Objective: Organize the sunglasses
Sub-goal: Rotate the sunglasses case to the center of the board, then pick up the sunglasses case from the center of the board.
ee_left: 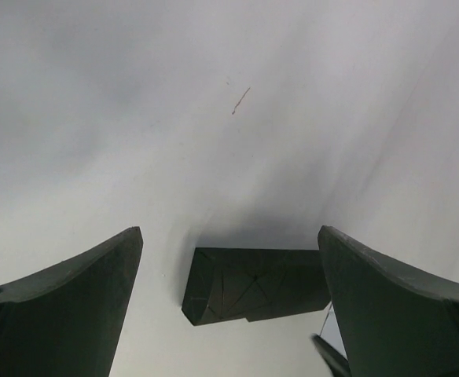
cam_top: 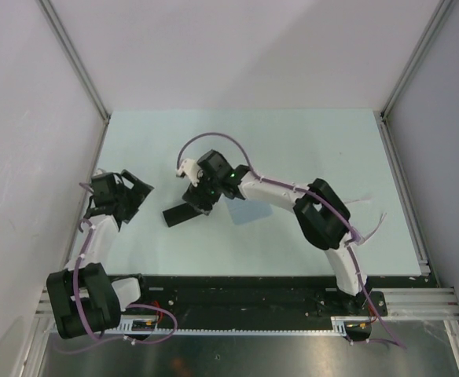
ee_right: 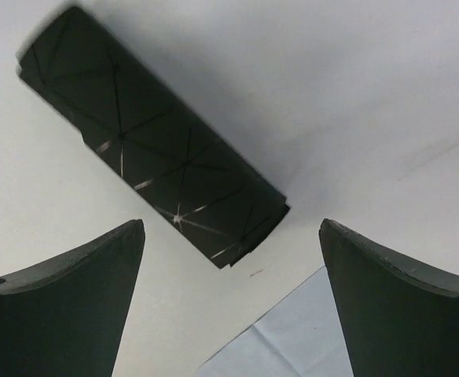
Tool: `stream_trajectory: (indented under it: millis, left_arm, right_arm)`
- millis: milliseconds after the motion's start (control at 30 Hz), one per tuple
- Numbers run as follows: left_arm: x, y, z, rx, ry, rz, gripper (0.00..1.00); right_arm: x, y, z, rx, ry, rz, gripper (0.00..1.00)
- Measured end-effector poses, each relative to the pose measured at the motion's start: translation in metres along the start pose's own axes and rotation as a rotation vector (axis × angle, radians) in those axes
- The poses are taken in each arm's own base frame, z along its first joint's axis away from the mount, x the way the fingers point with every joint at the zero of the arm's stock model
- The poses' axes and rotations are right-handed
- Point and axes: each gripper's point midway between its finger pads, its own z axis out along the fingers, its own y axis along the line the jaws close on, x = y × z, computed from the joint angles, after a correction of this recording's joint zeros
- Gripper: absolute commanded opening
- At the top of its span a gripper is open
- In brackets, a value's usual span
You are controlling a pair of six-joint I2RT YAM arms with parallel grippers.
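The sunglasses show faintly in the top view, just right of my right arm's elbow. A black oblong case (cam_top: 181, 214) lies shut on the pale table (cam_top: 308, 149), left of centre. My right gripper (cam_top: 200, 201) hovers over the case's right end, jaws wide open and empty. In the right wrist view the case (ee_right: 151, 141) runs diagonally, just ahead of the open right gripper (ee_right: 231, 222). My left gripper (cam_top: 132, 201) stands open and empty to the left of the case, apart from it. In the left wrist view the case (ee_left: 253, 283) lies ahead, between the fingers of the left gripper (ee_left: 229, 229).
A light blue cloth (cam_top: 241, 210) lies flat just right of the case, partly under my right arm, and shows in the right wrist view (ee_right: 292, 338). White walls with metal posts (cam_top: 72, 55) enclose the table on three sides. A black rail (cam_top: 237, 290) runs along the near edge.
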Motion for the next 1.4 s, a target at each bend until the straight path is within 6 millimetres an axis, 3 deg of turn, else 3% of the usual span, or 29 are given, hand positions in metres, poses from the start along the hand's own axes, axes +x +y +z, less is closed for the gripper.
stream_trajectory:
  millis: [167,267,567,767,933,1167,1300,1400]
  left_arm:
    - [-0.001,0.002,-0.002,0.005,0.013,-0.012,1.0]
    - [0.001,0.004,-0.003,0.005,0.027,-0.006,1.0]
    - [0.001,0.005,-0.008,0.012,0.027,0.022,1.0]
    - [0.002,0.005,-0.009,0.012,0.032,0.035,1.0]
    - [0.002,0.006,-0.01,0.011,0.033,0.047,1.0]
    - [0.001,0.005,-0.012,0.019,0.026,0.052,1.0]
    - [0.001,0.002,-0.014,0.032,0.027,0.054,1.0]
    - [0.003,0.001,-0.015,0.038,0.033,0.062,1.0]
  right_arm:
    - [0.032,0.018,0.018,-0.043,0.087,-0.208,1.0]
    - [0.031,0.024,0.02,-0.063,0.083,-0.3,1.0]
    - [0.029,0.016,0.047,-0.073,0.084,-0.436,1.0]
    - [0.021,0.012,0.057,-0.11,0.055,-0.416,0.97]
    - [0.033,0.009,0.052,-0.178,0.07,-0.356,0.96]
    - [0.05,0.019,0.043,-0.245,0.122,-0.308,0.72]
    - [0.055,0.029,0.038,-0.245,0.132,-0.276,0.73]
    - [0.058,0.035,0.034,-0.226,0.13,-0.263,0.82]
